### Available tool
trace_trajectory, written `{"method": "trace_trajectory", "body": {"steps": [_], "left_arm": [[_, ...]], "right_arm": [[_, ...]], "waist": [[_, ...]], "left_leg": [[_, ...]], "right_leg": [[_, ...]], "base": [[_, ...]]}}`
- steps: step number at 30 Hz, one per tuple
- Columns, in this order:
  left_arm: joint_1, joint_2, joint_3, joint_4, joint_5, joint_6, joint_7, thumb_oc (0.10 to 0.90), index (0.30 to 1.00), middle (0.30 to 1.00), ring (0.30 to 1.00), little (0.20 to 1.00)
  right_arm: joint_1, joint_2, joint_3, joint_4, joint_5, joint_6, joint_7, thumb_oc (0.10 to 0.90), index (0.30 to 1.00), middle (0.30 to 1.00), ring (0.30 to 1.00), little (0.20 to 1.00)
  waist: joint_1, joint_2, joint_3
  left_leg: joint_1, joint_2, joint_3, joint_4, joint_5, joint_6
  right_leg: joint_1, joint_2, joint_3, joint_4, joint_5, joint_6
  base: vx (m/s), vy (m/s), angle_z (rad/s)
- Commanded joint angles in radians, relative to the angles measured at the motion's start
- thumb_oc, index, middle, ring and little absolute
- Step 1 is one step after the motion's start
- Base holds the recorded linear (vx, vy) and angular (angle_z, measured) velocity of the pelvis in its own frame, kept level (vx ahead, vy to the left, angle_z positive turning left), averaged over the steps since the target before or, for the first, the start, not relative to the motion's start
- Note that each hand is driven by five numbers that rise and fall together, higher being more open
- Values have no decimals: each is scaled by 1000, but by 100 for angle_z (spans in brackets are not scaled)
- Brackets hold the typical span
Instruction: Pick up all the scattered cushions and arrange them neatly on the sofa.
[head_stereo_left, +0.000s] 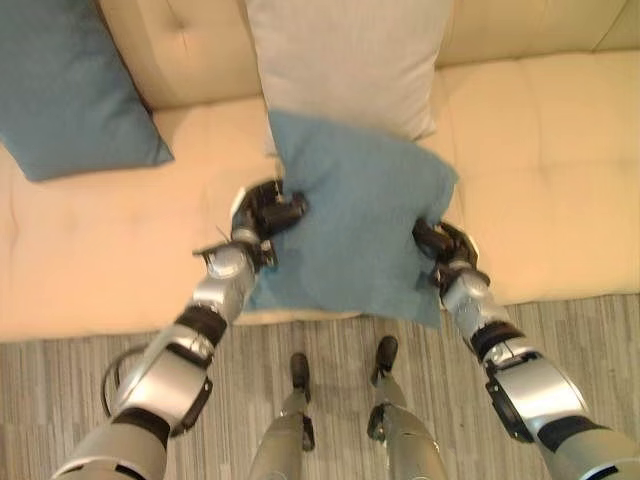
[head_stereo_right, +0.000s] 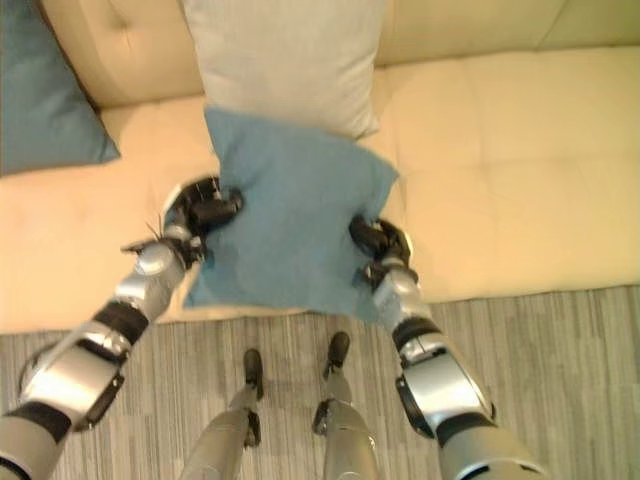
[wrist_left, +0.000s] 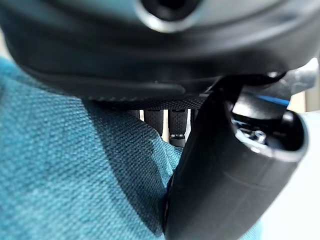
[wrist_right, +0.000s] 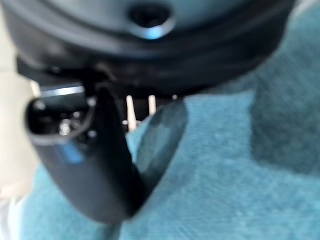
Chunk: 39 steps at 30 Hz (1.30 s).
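Held thing: a square teal woven-fabric cushion (head_stereo_left: 350, 225) is carried between both hands over the front part of the seat; its far corner overlaps the foot of the grey cushion; its near edge hangs past the seat's front edge, above the floor.
Left hand: the dark left hand (head_stereo_left: 270, 212) grips the teal cushion's left edge; in the left wrist view the thumb (wrist_left: 220, 180) presses down on the cloth with the fingers (wrist_left: 165, 122) curled beneath, so it is closed round the cushion.
Right hand: the dark right hand (head_stereo_left: 440, 242) holds the opposite edge; the right wrist view shows its thumb (wrist_right: 95, 165) laid on the teal weave and fingers tucked under; closed on the cushion likewise.
Sofa: a cream tufted upholstered sofa (head_stereo_left: 560, 180); its right half of the seat lies bare.
Already placed: a pale grey fabric cushion (head_stereo_left: 345, 60) leans upright against the backrest near the middle; a second blue-grey cushion (head_stereo_left: 65, 90) leans at the left end.
Floor: a grey striped floor covering (head_stereo_left: 590, 330) in front of the sofa; no loose cushion in the visible strip.
Progress: judged well along; two cushions look set, the third is in hand but not yet let go.
Left to do: probably stand the teal cushion against the backrest, most sensibly on the bare right side, then release; whether more cushions lie elsewhere cannot be told.
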Motion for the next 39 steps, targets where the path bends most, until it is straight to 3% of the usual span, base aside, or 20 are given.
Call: {"method": "trace_trajectory", "body": {"steps": [1,7,9,10,11,12,13,14,15,16,19,20,22,23,24,28,32,35,36,39], "left_arm": [[-4,-145,-115,-289,60,-88,-47,400,300,300,300,300],[132,-119,-104,-533,92,-56,-19,400,300,300,300,300],[193,-123,-80,-579,157,-56,-16,400,300,300,300,300],[193,-123,-80,-580,157,-55,-16,400,300,300,300,300],[226,-123,-67,-593,172,-58,-23,400,300,300,300,300],[283,-123,-52,-612,191,-60,-38,400,300,300,300,300],[284,-123,-52,-612,191,-60,-38,400,300,300,300,300],[340,-111,-49,-623,225,-61,-67,400,300,300,300,300],[341,-111,-49,-624,225,-61,-67,400,300,300,300,300],[358,-103,-50,-652,262,-55,-64,400,300,300,300,300],[363,-107,-45,-647,266,-61,-62,400,300,300,300,300],[364,-102,-45,-631,273,-62,-56,400,300,300,300,300],[361,-91,-40,-627,280,-66,-52,400,300,300,300,300],[351,-82,-40,-630,285,-70,-40,400,300,300,300,300],[350,-82,-40,-630,285,-70,-40,400,300,300,300,300],[350,-83,-43,-619,304,-74,-21,400,300,300,300,300],[357,-93,-48,-604,307,-75,-4,400,300,300,300,300],[358,-98,-43,-598,304,-74,5,400,300,300,300,300],[350,-86,-40,-594,315,-74,8,400,300,300,300,300],[338,-73,-55,-563,350,-70,9,400,300,300,300,300]], "right_arm": [[-58,114,-14,-251,-134,-113,18,400,300,300,300,300],[112,93,-55,-464,-202,-122,-26,400,300,300,300,300],[183,76,-37,-569,-241,-114,-17,400,300,300,300,300],[184,76,-37,-570,-242,-113,-17,400,300,300,300,300],[220,63,-29,-603,-268,-103,1,400,300,300,300,300],[251,45,-13,-648,-327,-84,26,400,300,300,300,300],[252,45,-12,-649,-327,-83,25,400,300,300,300,300],[297,30,4,-697,-392,-61,61,400,300,300,300,300],[298,30,4,-698,-392,-60,61,400,300,300,300,300],[331,15,2,-729,-436,-46,86,400,300,300,300,300],[355,12,-11,-740,-464,-43,86,400,300,300,300,300],[385,21,-19,-762,-482,-37,87,400,300,300,300,300],[388,32,-19,-763,-486,-35,85,400,300,300,300,300],[382,53,-19,-753,-491,-35,70,400,300,300,300,300],[382,53,-19,-753,-491,-34,69,400,300,300,300,300],[405,53,-11,-752,-513,-34,82,400,300,300,300,300],[408,49,-2,-730,-531,-22,90,400,300,300,300,300],[394,44,5,-710,-557,-19,78,400,300,300,300,300],[386,56,10,-686,-569,-15,70,400,300,300,300,300],[419,52,4,-677,-567,-11,65,400,300,300,300,300]], "waist": [[-16,92,-52],[-17,106,-49],[-32,89,-50],[-33,88,-51],[-37,82,-58],[-34,78,-87],[-34,77,-90],[-34,85,-116],[-34,82,-119],[-53,76,-131],[-74,57,-143],[-88,35,-139],[-86,22,-136],[-65,26,-121],[-66,24,-121],[-40,58,-132],[-17,75,-164],[9,81,-175],[52,56,-191],[50,22,-202]], "left_leg": [[80,44,-25,1,-34,-55],[190,79,-41,1,3,-65],[264,32,-46,99,-83,-31],[261,31,-47,101,-82,-30],[276,-8,-78,147,-122,-16],[323,-101,-148,219,-187,7],[319,-103,-148,220,-185,8],[373,-182,-238,241,-219,38],[370,-184,-239,239,-215,39],[393,-223,-267,191,-281,96],[391,-247,-250,153,-291,122],[388,-259,-207,118,-273,136],[379,-255,-182,105,-259,141],[350,-225,-108,86,-226,143],[348,-227,-109,86,-224,143],[362,-143,58,42,-209,135],[350,-99,169,47,-198,119],[354,-67,239,54,-209,92],[354,-29,325,57,-195,64],[346,69,367,86,-154,8]], "right_leg": [[175,-19,-5,5,-224,159],[317,12,-38,5,-276,135],[378,-2,-40,5,-272,128],[376,-3,-41,5,-271,128],[382,-6,-29,5,-260,125],[373,8,3,5,-237,123],[370,6,3,5,-236,123],[343,38,59,8,-208,120],[339,35,59,7,-206,120],[280,43,102,35,-170,125],[210,33,130,48,-102,165],[159,22,127,42,-37,216],[134,6,116,45,0,242],[135,-39,-27,64,-59,243],[132,-41,-27,66,-59,243],[238,-137,-139,194,-201,172],[319,-235,-134,212,-176,198],[372,-300,-202,179,-150,236],[431,-340,-351,126,-99,255],[409,-268,-362,115,-172,234]], "base": [[61,-67,12],[-4,-112,12],[-108,-71,15],[-80,-1,6],[-121,18,-8],[-120,18,-20],[-235,37,-72],[-146,31,-86],[-358,41,-106],[-321,34,-102],[-306,15,-79],[-460,-54,-54],[-339,-103,-79],[-269,-110,-114],[-350,-146,-188],[-198,-173,-125],[2,-255,-107],[68,-356,-105],[100,-515,-92],[163,-665,-153]]}}
